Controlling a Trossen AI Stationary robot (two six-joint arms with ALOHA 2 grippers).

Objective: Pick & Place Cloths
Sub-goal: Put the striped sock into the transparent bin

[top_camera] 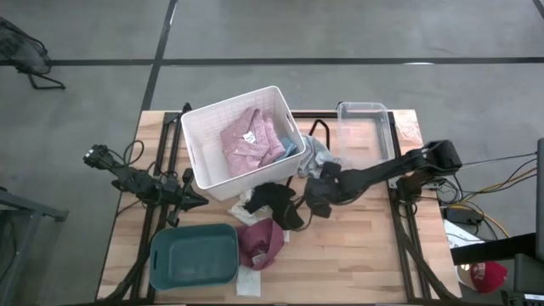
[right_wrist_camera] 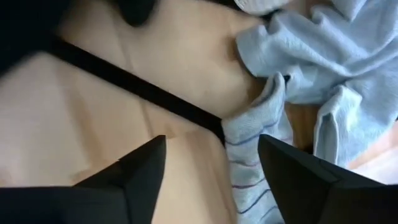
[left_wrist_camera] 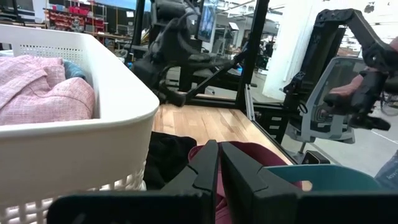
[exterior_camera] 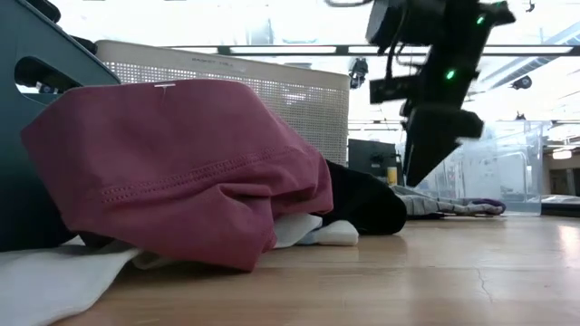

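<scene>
The pink checked shirt [top_camera: 251, 140] [left_wrist_camera: 43, 93] lies in the white basket [top_camera: 194, 153]. A blue-grey shirt [top_camera: 314, 153] [right_wrist_camera: 336, 68] is spread on the table by the basket's right side, with a grey striped sock [right_wrist_camera: 249, 155] beside it. The black piece [top_camera: 276, 200] [exterior_camera: 367, 204] and the maroon piece [top_camera: 259, 242] [exterior_camera: 181, 163] lie mid-table, the maroon one over a cream strip [exterior_camera: 54, 276]. My right gripper [top_camera: 313, 195] [right_wrist_camera: 211, 142] is open above the sock, one finger on either side of it. My left gripper [top_camera: 202, 200] [left_wrist_camera: 219, 152] is shut, left of the black piece.
A teal bin [top_camera: 194, 255] stands at the near left and a clear bin [top_camera: 365, 127] at the far right. The black bar lies on the wood under my right gripper. In the left wrist view a person's hand shows beyond the table.
</scene>
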